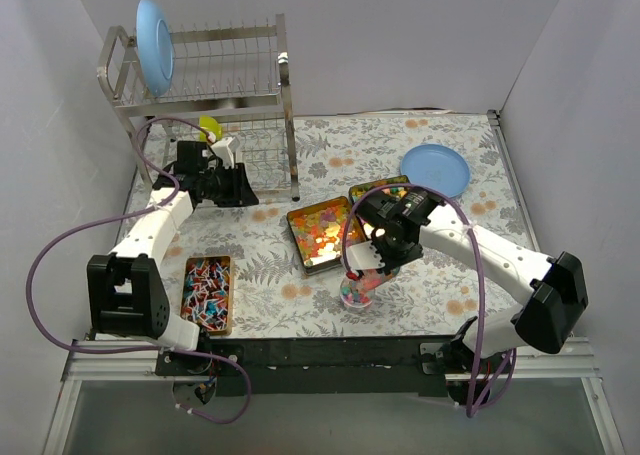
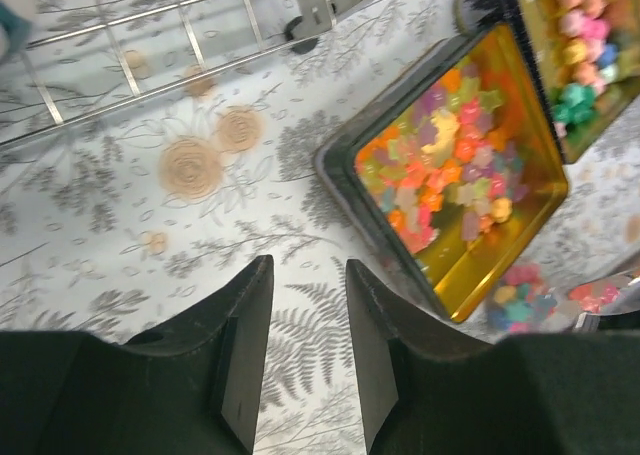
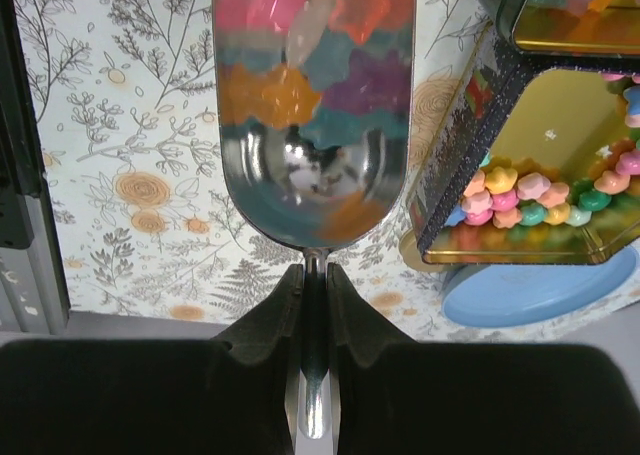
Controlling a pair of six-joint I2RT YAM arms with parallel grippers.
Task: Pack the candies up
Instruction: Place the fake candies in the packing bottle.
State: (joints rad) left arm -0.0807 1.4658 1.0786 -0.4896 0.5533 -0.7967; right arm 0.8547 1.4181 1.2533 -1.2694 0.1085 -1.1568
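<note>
Right gripper (image 3: 314, 280) clamped on scoop (image 3: 305, 190) handle; candies (image 3: 330, 65) in scoop bowl, more in tin (image 2: 338, 175). Left gripper (image 2: 308, 275) parted, empty, near rack (image 1: 215, 95).

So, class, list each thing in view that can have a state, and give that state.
scoop: candies in its bowl.
left gripper: jaws open, empty.
right gripper: jaws shut on scoop handle.
middle tin: lid off, partly filled with candies.
left tin: open, full.
rack plate: upright.
table plate: flat.
</note>
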